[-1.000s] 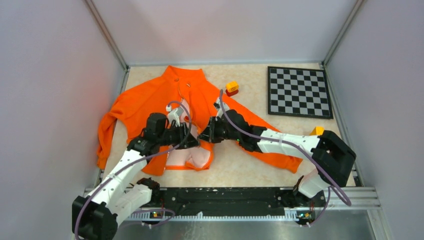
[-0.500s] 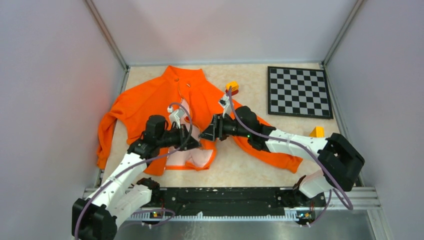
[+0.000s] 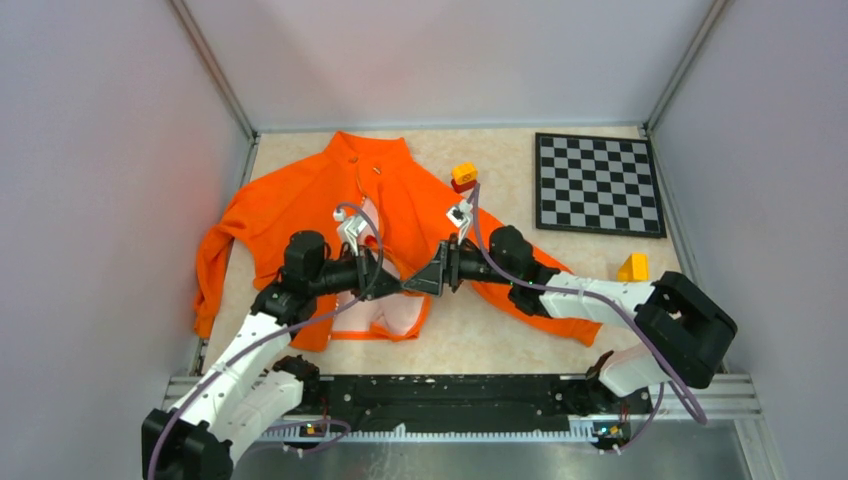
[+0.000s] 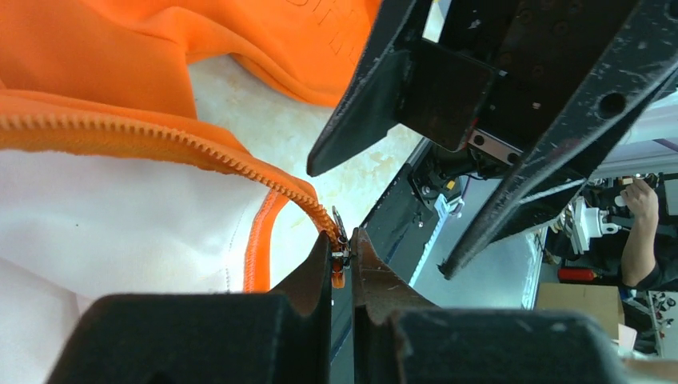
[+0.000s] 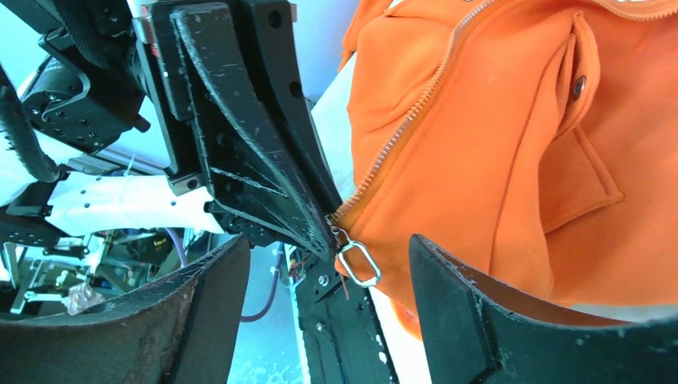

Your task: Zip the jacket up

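The orange jacket (image 3: 300,200) lies spread on the table, its front open low down and the pale lining (image 3: 390,315) showing. My left gripper (image 3: 395,283) is shut on the lower end of one zipper edge (image 4: 160,138), and the small metal slider sits pinched at its fingertips (image 4: 342,244). My right gripper (image 3: 432,277) faces it tip to tip and is open. In the right wrist view the metal pull ring (image 5: 357,262) hangs between the right gripper's (image 5: 329,246) spread fingers, touching neither, beside the left gripper's fingers (image 5: 256,152).
A chessboard (image 3: 598,183) lies at the back right. A yellow-and-red block (image 3: 463,176) sits beside the jacket's shoulder, and a yellow block (image 3: 633,267) lies near the right arm. Grey walls close in three sides, and a black rail (image 3: 450,395) runs along the near edge.
The right gripper has opened wide and drawn slightly back to the right. The left gripper has closed on the zipper end and holds it in nearly the same place.
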`<control>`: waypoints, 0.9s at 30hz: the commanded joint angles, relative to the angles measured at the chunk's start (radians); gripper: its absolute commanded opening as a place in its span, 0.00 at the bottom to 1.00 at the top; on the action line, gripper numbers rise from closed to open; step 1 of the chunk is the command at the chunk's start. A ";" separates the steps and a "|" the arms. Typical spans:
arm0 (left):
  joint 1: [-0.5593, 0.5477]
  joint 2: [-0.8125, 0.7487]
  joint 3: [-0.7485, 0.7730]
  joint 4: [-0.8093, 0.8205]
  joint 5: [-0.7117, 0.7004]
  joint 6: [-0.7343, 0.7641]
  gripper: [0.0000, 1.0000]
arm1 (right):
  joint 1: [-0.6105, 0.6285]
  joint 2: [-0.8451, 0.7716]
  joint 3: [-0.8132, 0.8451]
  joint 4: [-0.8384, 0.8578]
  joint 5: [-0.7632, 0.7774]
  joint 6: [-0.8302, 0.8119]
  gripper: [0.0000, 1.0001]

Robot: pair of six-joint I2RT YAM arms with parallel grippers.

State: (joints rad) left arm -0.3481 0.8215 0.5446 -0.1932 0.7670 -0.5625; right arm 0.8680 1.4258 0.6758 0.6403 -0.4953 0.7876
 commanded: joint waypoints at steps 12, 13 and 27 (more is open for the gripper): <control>-0.005 -0.063 -0.033 0.126 0.056 -0.031 0.00 | -0.015 0.179 -0.039 0.452 -0.064 0.341 0.75; -0.005 -0.071 -0.034 0.126 0.054 -0.031 0.00 | -0.015 0.184 -0.040 0.434 -0.053 0.340 0.75; -0.004 -0.064 -0.041 0.122 0.044 -0.018 0.00 | -0.026 0.387 -0.016 0.845 -0.153 0.666 0.66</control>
State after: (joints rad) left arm -0.3481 0.7570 0.5003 -0.1284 0.7925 -0.5850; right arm 0.8478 1.7519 0.6231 1.1931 -0.5980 1.2865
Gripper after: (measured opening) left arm 0.094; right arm 0.686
